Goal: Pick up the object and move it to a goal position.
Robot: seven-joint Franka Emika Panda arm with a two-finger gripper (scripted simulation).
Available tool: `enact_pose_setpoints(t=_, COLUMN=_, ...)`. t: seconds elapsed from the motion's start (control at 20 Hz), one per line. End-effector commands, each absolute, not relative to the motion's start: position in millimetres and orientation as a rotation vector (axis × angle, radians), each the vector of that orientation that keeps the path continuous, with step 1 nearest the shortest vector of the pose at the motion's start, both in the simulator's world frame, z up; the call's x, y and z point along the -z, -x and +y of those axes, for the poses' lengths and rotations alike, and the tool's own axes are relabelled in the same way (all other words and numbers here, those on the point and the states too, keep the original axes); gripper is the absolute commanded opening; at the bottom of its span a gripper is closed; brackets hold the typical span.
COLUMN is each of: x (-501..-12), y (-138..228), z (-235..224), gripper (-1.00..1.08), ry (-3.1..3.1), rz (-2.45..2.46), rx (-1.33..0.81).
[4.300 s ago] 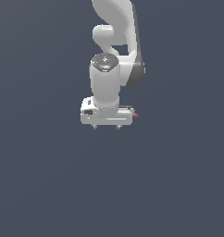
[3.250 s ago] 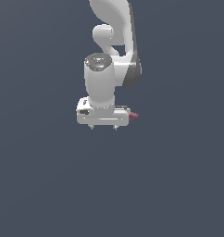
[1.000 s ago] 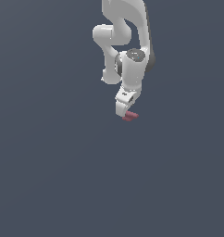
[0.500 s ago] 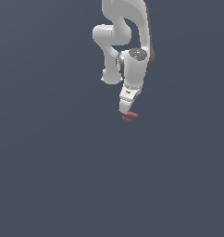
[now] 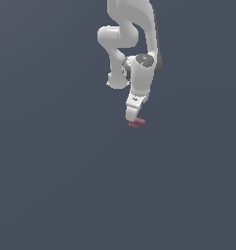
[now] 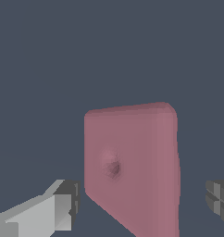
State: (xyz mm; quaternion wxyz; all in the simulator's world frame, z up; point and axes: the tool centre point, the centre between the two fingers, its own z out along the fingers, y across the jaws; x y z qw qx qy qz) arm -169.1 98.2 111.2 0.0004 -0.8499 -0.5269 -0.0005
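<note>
A white gripper spread wide around a maroon block, fingers not touching; closing off-centre could nudge it away.

Only a plain, dark slate-blue surface, matte and even in tone, filling the exterior view from edge to edge. No visible edges or corners, no seams, markings or texture on it. Same flat slate-blue surface behind everything in the wrist view, equally uniform. Slightly darker toward the lower part of the exterior view, slightly lighter toward the top, though only faintly. Impossible to tell from either view where it ends. Nothing else lying on it apart from the task's own things.
</note>
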Motion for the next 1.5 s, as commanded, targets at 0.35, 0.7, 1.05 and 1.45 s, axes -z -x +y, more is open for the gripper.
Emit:
enact_pose_setpoints(t=0.35, x=-75.9, y=170.3, z=98.5, gripper=1.0, ry=2.666, rz=-1.66, rx=0.0)
enact_pose_setpoints(t=0.7, x=-72.1, y=169.6, z=98.4, gripper=-1.0, ry=2.666, rz=-1.661, rx=0.0)
enact_pose_setpoints(t=1.05, x=-72.1, y=169.6, z=98.4, gripper=-1.0, ry=2.666, rz=-1.661, rx=0.0)
enact_pose_setpoints(t=1.45, x=-80.4, y=164.4, z=96.2, gripper=-1.0, ry=2.673, rz=-1.658, rx=0.011)
